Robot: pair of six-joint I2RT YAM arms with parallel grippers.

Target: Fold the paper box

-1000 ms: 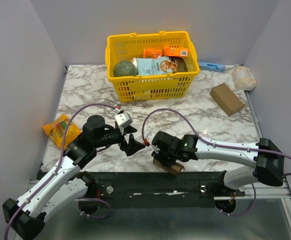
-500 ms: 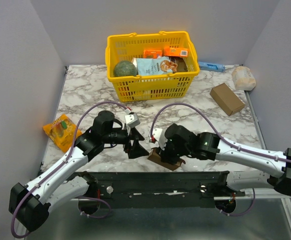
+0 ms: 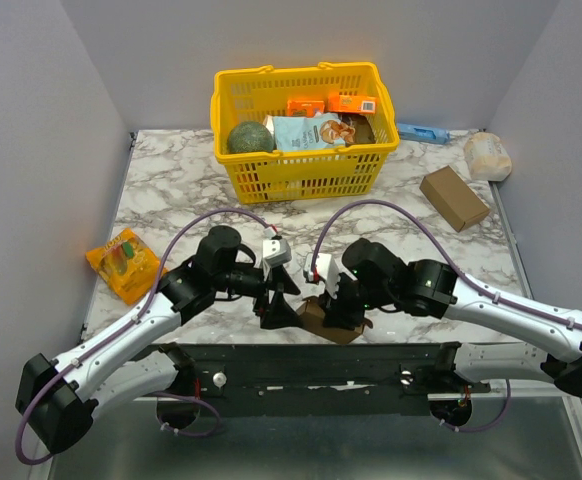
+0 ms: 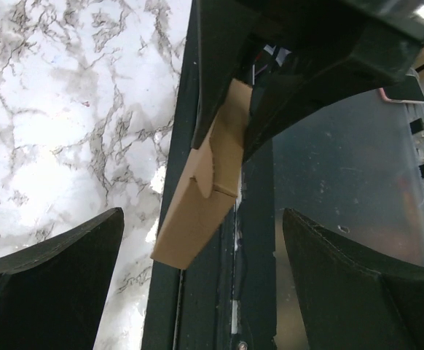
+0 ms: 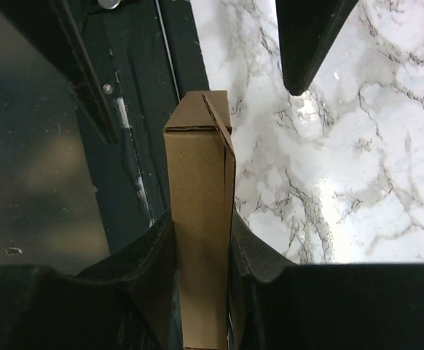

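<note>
At the bottom centre of the overhead view, your right gripper is clamped on the paper box over the marble table's near edge. Your left gripper, fingers wide apart, sits just left of it. A yellow basket stands at upper centre.

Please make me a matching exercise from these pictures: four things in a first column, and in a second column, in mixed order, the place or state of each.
Column 1
1. paper box
2. left gripper
3. yellow basket
4. orange packet

Column 2
A. lies near the left edge of the table
B. open wide, holding nothing
C. held in the right gripper
D. stands at the far side of the table, with goods inside

Pairs: 1-C, 2-B, 3-D, 4-A
</note>
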